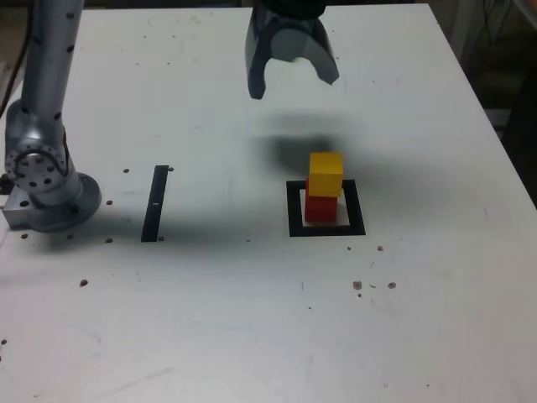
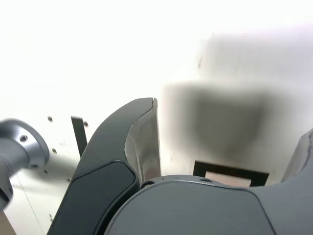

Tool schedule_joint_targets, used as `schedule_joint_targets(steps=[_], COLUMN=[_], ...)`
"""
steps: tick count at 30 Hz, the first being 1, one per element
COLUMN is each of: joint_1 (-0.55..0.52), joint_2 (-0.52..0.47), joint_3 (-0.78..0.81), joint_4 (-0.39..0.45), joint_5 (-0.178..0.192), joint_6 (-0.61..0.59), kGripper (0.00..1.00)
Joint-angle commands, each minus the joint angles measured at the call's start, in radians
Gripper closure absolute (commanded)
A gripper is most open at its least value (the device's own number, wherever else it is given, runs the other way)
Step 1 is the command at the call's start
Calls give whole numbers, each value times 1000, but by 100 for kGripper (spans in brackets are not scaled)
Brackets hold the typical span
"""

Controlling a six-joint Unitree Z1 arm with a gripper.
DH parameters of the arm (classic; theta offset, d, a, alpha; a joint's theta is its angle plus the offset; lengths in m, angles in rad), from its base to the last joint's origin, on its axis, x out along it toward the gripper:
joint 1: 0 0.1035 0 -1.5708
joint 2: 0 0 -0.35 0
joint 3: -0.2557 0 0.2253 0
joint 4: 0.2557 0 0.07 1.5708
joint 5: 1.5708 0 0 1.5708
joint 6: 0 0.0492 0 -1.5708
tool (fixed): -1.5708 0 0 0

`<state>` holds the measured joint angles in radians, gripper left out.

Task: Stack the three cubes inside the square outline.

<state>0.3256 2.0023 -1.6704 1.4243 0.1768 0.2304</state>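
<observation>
On the white, speckled bench, a small solid yellow cube sits on a matching red cube inside the thick black square outline with a white centre, the yellow one skewed slightly toward the exterior view's right, so the stack is two high. The grey, curved pincer hangs above and behind the stack with its jaws spread wide and nothing between them, well clear of the cubes. No green cube shows in either view, so the third layer looks still to be fetched.
</observation>
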Motion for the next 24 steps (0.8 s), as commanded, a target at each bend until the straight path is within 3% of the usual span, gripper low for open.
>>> schedule_joint_targets(steps=[1,12,24], joint_1=[19,192,342], joint_2=[2,24,88], joint_3=[1,-24,-139], joint_4=[-12,-43,-37], joint_5=[10,34,32], joint_6=[34,229,444], kGripper=[1,1,0])
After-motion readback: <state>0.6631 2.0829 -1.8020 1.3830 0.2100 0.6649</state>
